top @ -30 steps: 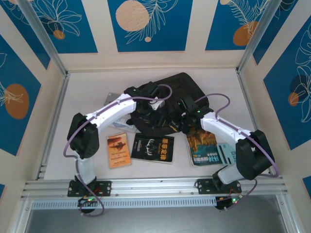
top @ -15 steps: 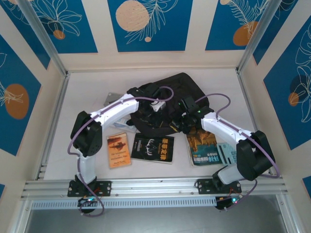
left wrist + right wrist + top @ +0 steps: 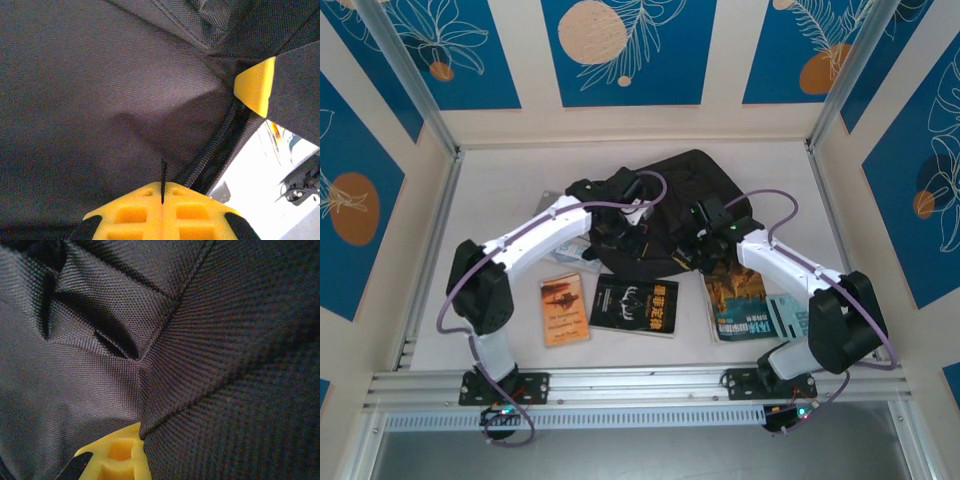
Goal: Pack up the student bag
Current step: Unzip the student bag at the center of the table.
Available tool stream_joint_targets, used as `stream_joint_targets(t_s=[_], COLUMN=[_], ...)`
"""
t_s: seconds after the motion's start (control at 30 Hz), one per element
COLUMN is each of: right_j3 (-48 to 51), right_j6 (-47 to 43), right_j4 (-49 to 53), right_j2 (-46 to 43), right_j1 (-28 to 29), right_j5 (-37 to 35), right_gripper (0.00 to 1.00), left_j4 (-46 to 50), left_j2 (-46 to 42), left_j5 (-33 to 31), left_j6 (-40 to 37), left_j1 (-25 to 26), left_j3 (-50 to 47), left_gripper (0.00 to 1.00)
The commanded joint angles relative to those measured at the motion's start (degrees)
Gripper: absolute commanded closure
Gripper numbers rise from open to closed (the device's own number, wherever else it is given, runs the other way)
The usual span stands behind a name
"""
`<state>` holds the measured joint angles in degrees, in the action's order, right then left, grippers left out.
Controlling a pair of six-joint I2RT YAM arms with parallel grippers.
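**Both grippers pinching the student bag (image 3: 705, 180); books not yet loaded.**

The bag lies at the table's far centre, with the brown book (image 3: 564, 308), black book (image 3: 634, 304) and teal book (image 3: 740, 300) lined up just in front of it, outside it. The left gripper (image 3: 162, 194) has its 2 yellow pads pressed together on a thin dark strip beside the zipper (image 3: 220, 142), seemingly bag fabric or a pull. The right gripper (image 3: 137, 442) is closed, with a fabric fold drawn down into it. Judged purpose: the 2 holds sit apart on the cloth so the mouth can be spread for the books. The overhead view gives the layout but hides both pinches under the arms. The wrist views supply the contact detail but not the bag's position.
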<state>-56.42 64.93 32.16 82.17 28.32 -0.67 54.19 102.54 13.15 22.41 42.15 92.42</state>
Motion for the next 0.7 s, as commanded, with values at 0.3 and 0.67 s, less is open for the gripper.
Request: stream_joint_targets(t_s=[0.3,0.67], right_j3=[0.59,0.92], right_j6=[-5.18,-10.03], right_j4=[4.35,7.17], right_j2=[-3.19,-4.61], right_j1=[-1.37,-5.57], right_j5=[-4.93,-6.63], right_gripper=[1.00,1.00], left_j4=[1.13,2.58], left_j2=[-8.10,-8.72], left_j5=[-11.55,-14.94], left_j6=[1.67,2.27], left_j1=[-2.76,-8.82], left_j3=[-6.11,-6.86], left_gripper=[1.00,1.00])
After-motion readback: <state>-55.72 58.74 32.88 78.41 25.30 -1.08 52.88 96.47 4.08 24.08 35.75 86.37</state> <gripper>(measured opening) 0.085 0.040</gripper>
